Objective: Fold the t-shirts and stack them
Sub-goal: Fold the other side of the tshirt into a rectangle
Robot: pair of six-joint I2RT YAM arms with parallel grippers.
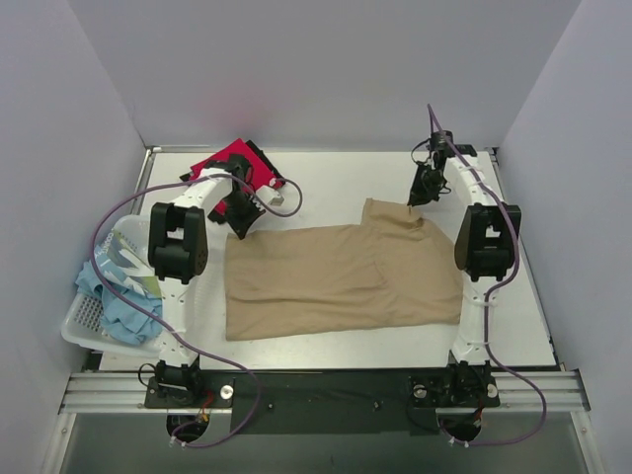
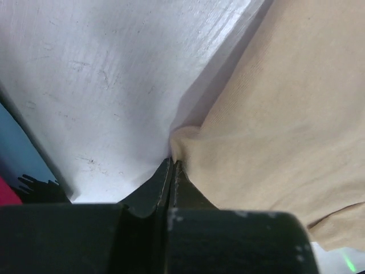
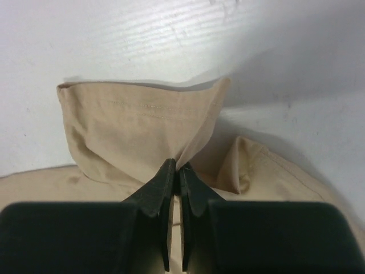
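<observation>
- my left fingers [image 2: 169, 171] are pressed together, pinching the far-left corner of the tan shirt [image 1: 346, 276], cloth bunched right at the tips
- my right fingers [image 3: 173, 171] are closed too, nipping a fold of the tan shirt at its far-right end; a stitched hem stands up just behind the tips
- tan shirt lies spread across the middle of the bench [image 1: 326, 183], mostly flat, far-right part lifted and creased where I hold it
- red shirt [image 1: 232, 158] sits at the far-left corner of the bench, behind my left arm, well apart from the tan one
- light blue shirts [image 1: 123, 316] are piled in the white basket [image 1: 84, 321] at the bench's left edge, beside my left arm, some cloth hanging over the rim
</observation>
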